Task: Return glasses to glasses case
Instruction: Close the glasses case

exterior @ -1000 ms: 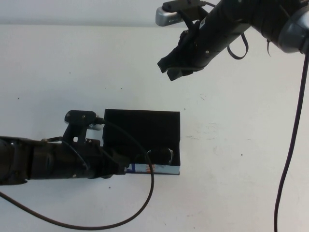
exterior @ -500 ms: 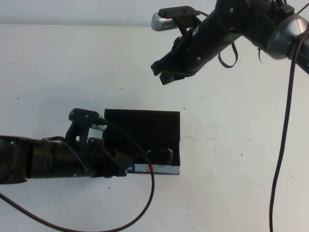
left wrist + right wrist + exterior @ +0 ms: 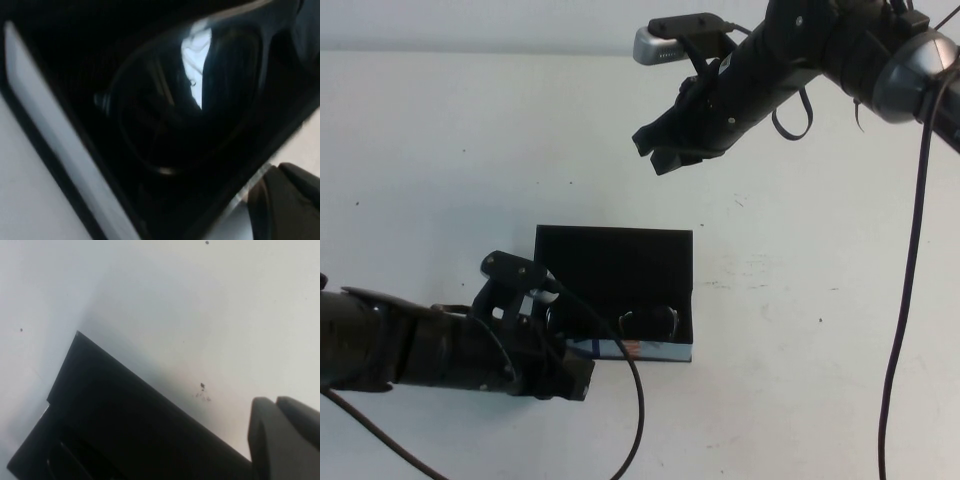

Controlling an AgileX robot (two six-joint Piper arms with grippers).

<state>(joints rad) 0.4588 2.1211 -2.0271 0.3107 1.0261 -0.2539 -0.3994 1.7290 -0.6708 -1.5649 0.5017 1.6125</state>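
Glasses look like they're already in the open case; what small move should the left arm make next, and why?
Probably keep the left gripper at the front-left corner of the glasses case to steady it, while the right gripper goes for the lid. The glasses already lie inside the case and the lid stands open behind them. The right gripper hangs above the table beyond the case, holding nothing.

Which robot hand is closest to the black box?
The left gripper, low at the near left corner of the glasses case, by its coloured strip. The right gripper hangs above the table beyond the case, far from it.
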